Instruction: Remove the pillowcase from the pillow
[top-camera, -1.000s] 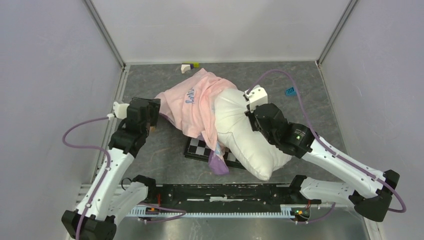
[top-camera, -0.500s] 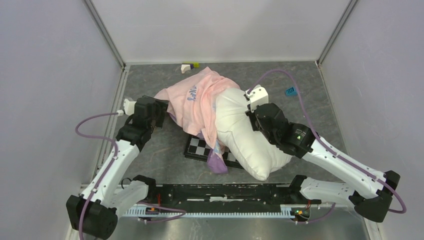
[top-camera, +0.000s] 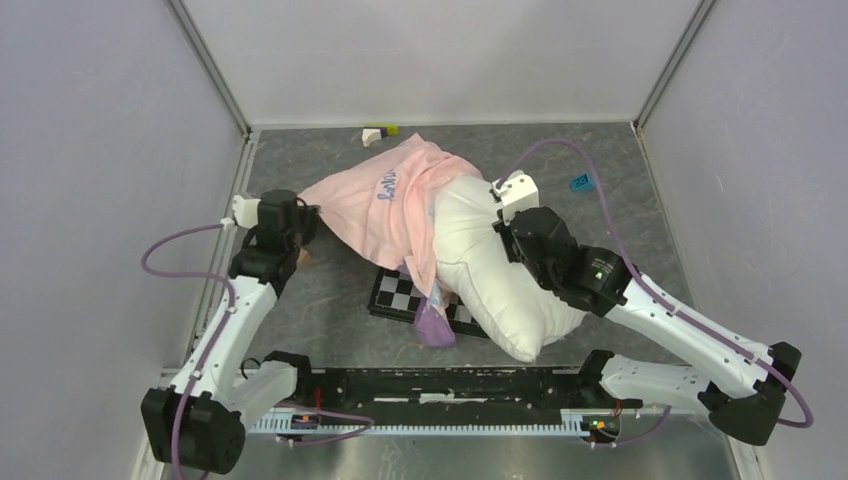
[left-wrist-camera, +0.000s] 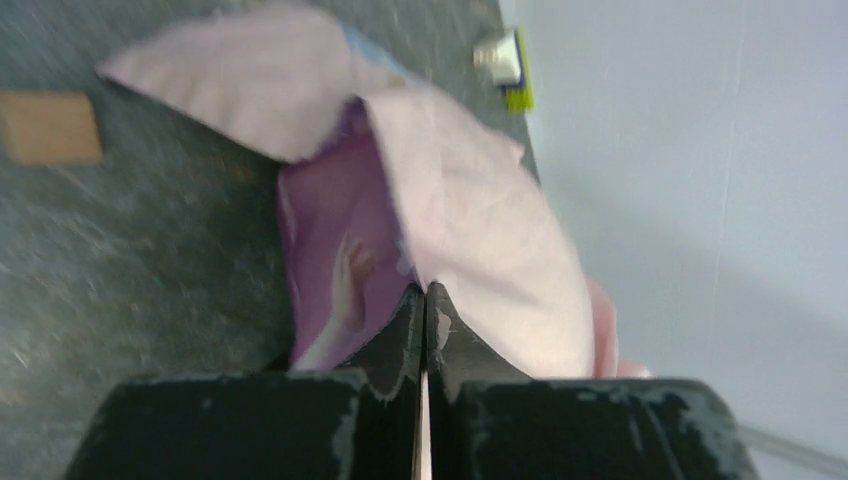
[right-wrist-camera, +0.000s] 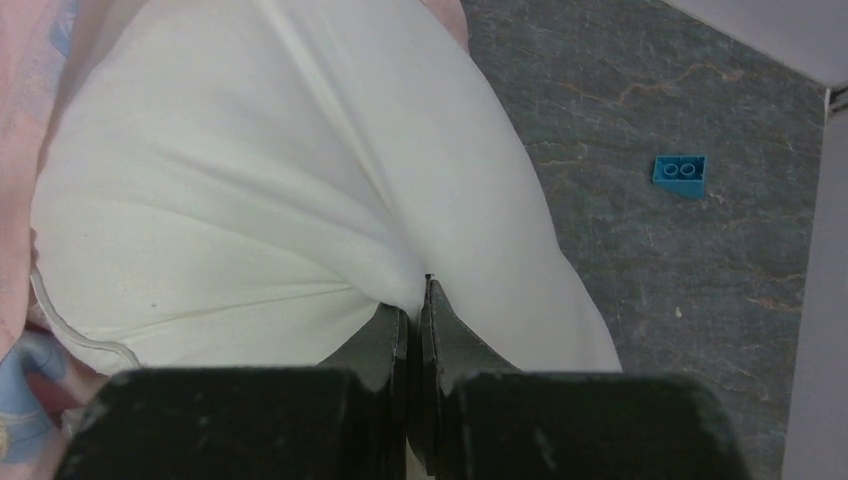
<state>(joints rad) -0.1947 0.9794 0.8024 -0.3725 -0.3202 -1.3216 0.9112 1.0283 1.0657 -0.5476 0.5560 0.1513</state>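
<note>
Your left gripper (left-wrist-camera: 425, 292): jaws pressed together, clamped on an edge of the thin pale pink fabric pillowcase with purple trim (left-wrist-camera: 480, 230). The cloth fans out ahead of those jaws. One pink flap goes forward and left, a broader fold runs straight ahead and right, and the purple inner side shows just left of the tips. A small tan square piece (left-wrist-camera: 50, 127) lies on the grey table far to the jaws' left. A small white-and-yellow object (left-wrist-camera: 508, 65) sits well ahead of them by the wall.

Your right gripper (right-wrist-camera: 420, 287): jaws closed, pinching a tuck of the large plump white rectangular pillow (right-wrist-camera: 280, 170), with creases radiating from the tips. The pillow bulges ahead of these jaws and to both sides. The pink cloth shows at their far left and far straight ahead. A small blue toy brick (right-wrist-camera: 680, 170) lies ahead and to the right, well apart from the pillow.

From the top view, the pillowcase is bunched over the pillow's far end, between the two sets of jaws. The near end is bare and lies on a black-and-white checkered board (top-camera: 398, 297). A purple corner of the cloth hangs onto that board.
</note>
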